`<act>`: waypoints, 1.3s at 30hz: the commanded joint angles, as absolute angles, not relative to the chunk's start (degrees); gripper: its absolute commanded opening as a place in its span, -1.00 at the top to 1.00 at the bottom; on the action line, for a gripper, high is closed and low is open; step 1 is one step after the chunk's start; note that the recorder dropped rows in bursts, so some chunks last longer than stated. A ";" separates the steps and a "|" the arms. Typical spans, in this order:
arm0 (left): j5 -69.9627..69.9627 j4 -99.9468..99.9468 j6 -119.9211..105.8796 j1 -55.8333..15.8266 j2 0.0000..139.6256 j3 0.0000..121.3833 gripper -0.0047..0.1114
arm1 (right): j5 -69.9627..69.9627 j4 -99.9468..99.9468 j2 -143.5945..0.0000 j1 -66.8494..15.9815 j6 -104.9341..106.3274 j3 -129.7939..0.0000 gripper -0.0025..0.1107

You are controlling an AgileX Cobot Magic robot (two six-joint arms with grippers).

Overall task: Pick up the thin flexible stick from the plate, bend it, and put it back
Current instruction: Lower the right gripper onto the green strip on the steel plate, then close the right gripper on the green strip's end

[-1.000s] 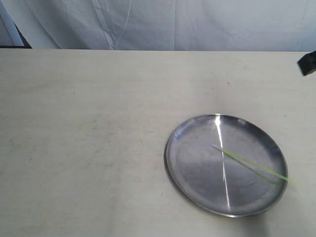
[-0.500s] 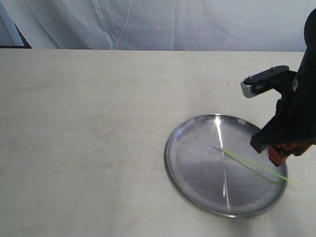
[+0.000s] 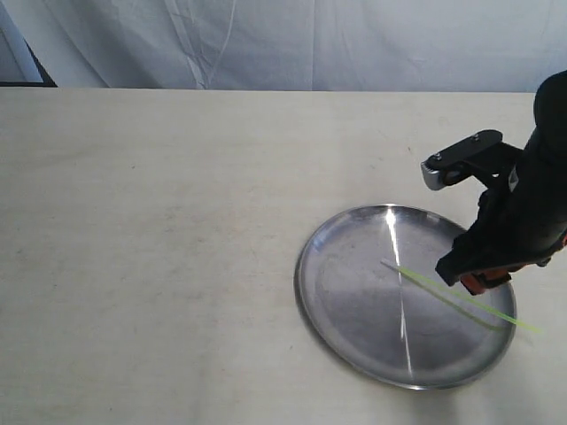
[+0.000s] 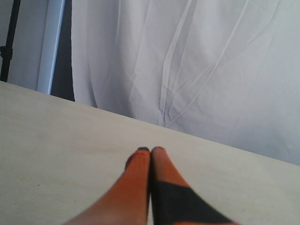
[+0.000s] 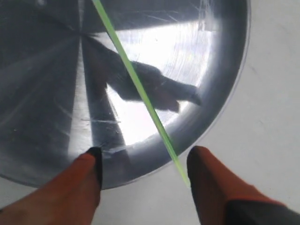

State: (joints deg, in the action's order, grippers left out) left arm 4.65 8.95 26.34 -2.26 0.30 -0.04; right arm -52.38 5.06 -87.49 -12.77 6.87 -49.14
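Observation:
The shiny round metal plate (image 3: 354, 301) lies on the table at the right front. A thin lime-green stick (image 3: 443, 295) rests across it, one end near the plate's centre, the other poking past the right rim. My right gripper (image 3: 483, 279) hovers open over the plate's right part, above the stick. In the right wrist view the stick (image 5: 136, 84) runs over the plate (image 5: 51, 103) and its outer end lies between the two spread orange fingers (image 5: 206, 187), close to one of them, my right gripper (image 5: 143, 157) holding nothing. My left gripper (image 4: 150, 150) is shut and empty, over bare table.
A pale tabletop (image 3: 151, 248) stretches to the left of the plate. A white cloth backdrop (image 3: 292, 40) hangs behind the far table edge. The right arm's dark body (image 3: 523, 204) rises at the right border.
The right arm came in from the right edge and lowered over the plate's right side; in the last half second it shifted slightly left and down. Stick and plate have not moved.

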 commanded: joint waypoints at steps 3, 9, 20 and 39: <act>4.71 8.96 26.36 -2.48 0.00 0.00 0.92 | -52.45 5.33 -95.32 -12.76 7.57 -48.85 -0.01; 4.71 8.96 26.36 -2.48 0.00 0.00 0.92 | -51.05 5.75 -100.32 -12.76 7.57 -48.85 -0.01; 4.71 8.96 26.36 -2.48 0.00 0.00 0.92 | -50.62 5.50 -104.31 -12.65 7.57 -48.85 0.96; 4.71 8.96 26.36 -2.48 0.00 0.00 0.92 | -51.27 5.91 -96.34 -12.65 7.57 -51.53 0.14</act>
